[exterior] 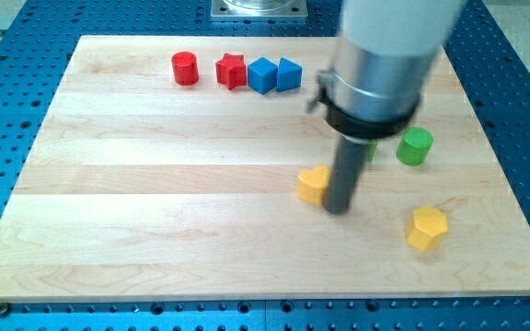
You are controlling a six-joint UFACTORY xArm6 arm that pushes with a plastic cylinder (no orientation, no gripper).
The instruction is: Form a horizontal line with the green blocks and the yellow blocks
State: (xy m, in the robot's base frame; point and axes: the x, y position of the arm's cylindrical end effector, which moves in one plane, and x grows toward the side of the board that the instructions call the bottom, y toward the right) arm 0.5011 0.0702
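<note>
Camera view, left to right: a red cylinder (185, 68), red star (232, 71) and two blue blocks (262, 75) (289, 74) line the surface's (136, 184) top. One yellow block (313, 184) touches my tip (339, 209) on its left. A green block (370, 150) peeks from behind the rod; a green cylinder (415, 146) and yellow hexagon (427, 227) lie right. No jaws exist; no writing shows.

I count two red blocks at the upper left of the frame: a red cylinder (185, 68) and a red star (232, 71). Beside them are two blue blocks: (262, 75) and (288, 74). Two yellow blocks show: (314, 184) and (427, 227). One green cylinder (415, 146) is plain; a second green piece (370, 150) peeks out, mostly hidden.
</note>
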